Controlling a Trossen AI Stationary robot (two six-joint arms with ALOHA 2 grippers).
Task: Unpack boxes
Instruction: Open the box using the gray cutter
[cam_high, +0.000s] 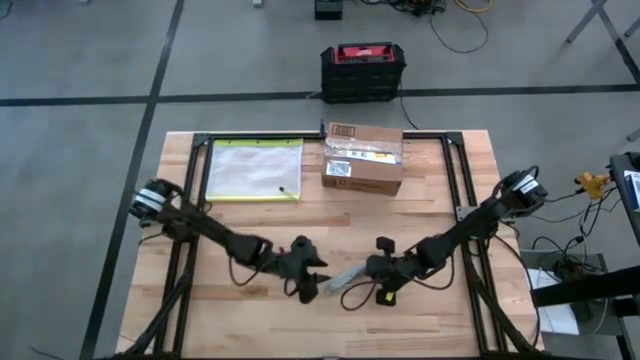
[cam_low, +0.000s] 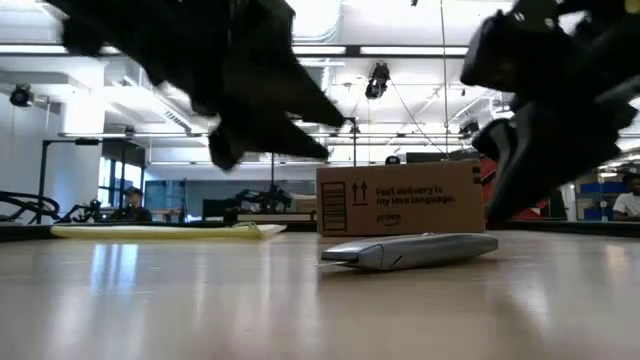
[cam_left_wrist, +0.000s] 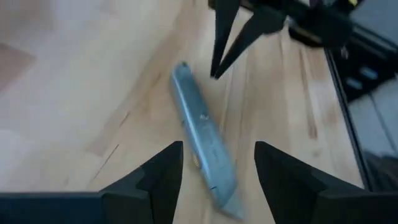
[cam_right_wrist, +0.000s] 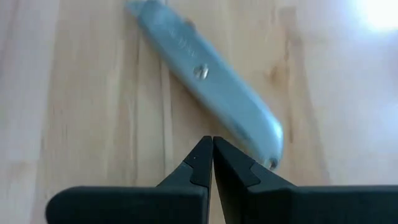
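Note:
The brown cardboard box (cam_high: 362, 160) with white labels stands on its bottom at the table's far middle; it also shows in the low view (cam_low: 400, 198). A grey utility knife (cam_high: 345, 277) lies flat on the table near the front, between my two grippers. My left gripper (cam_high: 314, 284) is open. Its fingers are well above the table, short of the knife's near end (cam_left_wrist: 217, 180), without touching it. My right gripper (cam_high: 373, 270) is shut and empty, its tips (cam_right_wrist: 212, 149) just short of the knife (cam_right_wrist: 205, 81). In the low view both grippers hang above the table.
A clear yellow-edged pouch (cam_high: 255, 168) lies flat at the far left, left of the box. A black and red case (cam_high: 362, 72) stands on the floor beyond the table's far edge. Bare wood lies around the knife (cam_low: 410, 250).

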